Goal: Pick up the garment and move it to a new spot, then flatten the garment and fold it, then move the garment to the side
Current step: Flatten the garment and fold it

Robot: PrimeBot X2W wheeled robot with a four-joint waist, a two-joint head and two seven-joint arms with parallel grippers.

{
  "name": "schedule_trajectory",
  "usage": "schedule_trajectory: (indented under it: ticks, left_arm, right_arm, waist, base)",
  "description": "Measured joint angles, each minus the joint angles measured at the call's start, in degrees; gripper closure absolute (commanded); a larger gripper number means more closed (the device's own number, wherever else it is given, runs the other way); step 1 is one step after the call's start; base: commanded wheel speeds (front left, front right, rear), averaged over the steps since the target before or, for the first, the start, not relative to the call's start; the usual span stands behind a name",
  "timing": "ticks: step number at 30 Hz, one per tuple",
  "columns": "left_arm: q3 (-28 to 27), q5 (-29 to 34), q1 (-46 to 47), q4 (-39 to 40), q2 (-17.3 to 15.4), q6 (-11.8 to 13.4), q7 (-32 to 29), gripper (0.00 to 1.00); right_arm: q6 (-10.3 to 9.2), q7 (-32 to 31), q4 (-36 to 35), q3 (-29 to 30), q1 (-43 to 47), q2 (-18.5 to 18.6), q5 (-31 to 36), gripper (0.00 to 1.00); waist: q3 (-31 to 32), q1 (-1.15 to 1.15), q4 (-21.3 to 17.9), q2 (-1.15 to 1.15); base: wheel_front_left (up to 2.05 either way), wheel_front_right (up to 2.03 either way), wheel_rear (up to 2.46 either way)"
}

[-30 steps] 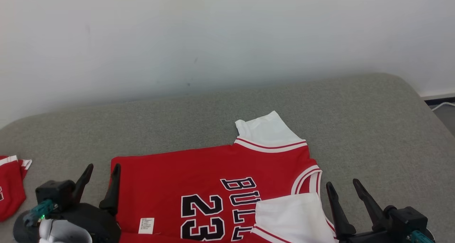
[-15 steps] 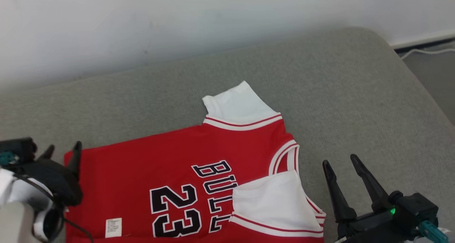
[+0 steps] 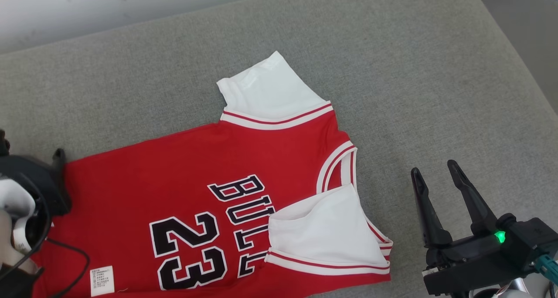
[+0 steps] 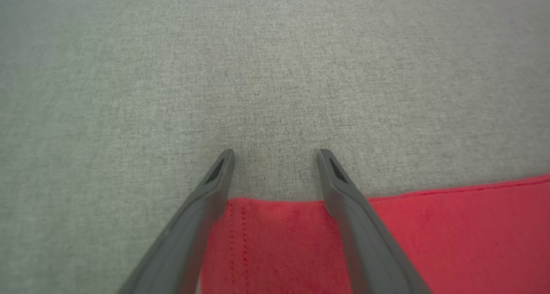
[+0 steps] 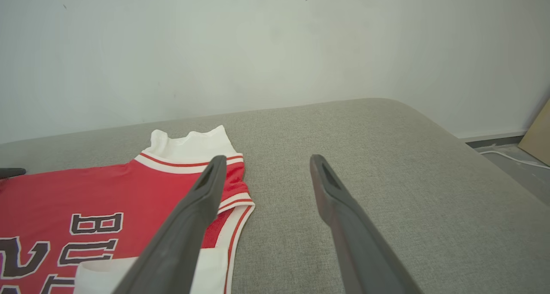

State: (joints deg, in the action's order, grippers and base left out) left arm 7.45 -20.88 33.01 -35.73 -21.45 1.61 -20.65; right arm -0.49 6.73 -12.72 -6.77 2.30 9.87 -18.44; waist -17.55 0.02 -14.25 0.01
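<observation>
The job looks only partly done. The soft red jersey lies spread out on the big grey woven cushion, mostly flat. I think it has its spot now. It is not smooth all over and it is not folded. Folding it and moving it aside are left to do.

Two white flaps are turned over on the jersey. The far white flap sticks out past the jersey's far edge. The near white flap lies on top of the jersey, beside the black letters. Both flaps have a thin red stripe along the edge. Big black numbers with white edges sit in the middle of the jersey. A small white paper-like tag is at its near left corner. The jersey's cloth looks thin and floppy. The cushion under it looks rough and firm.

The left jaws are spread wide. The left fingers reach over the jersey's left corner, one on each side of its stitched hem. I cannot tell if they touch it.

The right jaws are spread wide too, holding nothing. The right fingers are a little way off the jersey's right side.
</observation>
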Motion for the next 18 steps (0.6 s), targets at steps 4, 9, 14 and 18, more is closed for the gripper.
schedule_trajectory:
  ticks: [4,9,14,18]
  left_arm:
    - [0.62,2.25,2.89,-0.8,-0.32,1.45,-1.0,0.0]
    - [0.57,2.25,3.73,-1.69,0.15,2.13,-2.02,0.0]
    - [0.7,2.08,3.32,-1.63,1.25,2.48,-3.35,0.0]
    - [0.57,1.24,2.02,-0.48,1.97,2.49,-4.05,0.0]
  right_arm:
    - [-0.01,0.36,0.86,0.0,-0.77,-0.02,0.0,0.0]
    - [-0.01,0.43,2.01,-0.35,-1.0,-0.11,0.1,0.0]
    - [-0.02,0.87,2.91,-0.05,-1.3,-0.03,0.4,0.0]
    - [-0.01,0.86,3.25,-0.76,-1.31,-0.04,0.55,0.0]
  waist:
    - [-1.89,0.0,0.13,0.0]
    - [-1.97,-0.01,1.78,0.0]
    - [-1.04,-0.01,2.9,0.0]
    - [-0.21,-0.02,3.65,0.0]
  base:
    - [0.0,0.0,0.0]
    - [0.0,0.0,0.0]
    - [0.0,0.0,0.0]
    - [0.0,0.0,0.0]
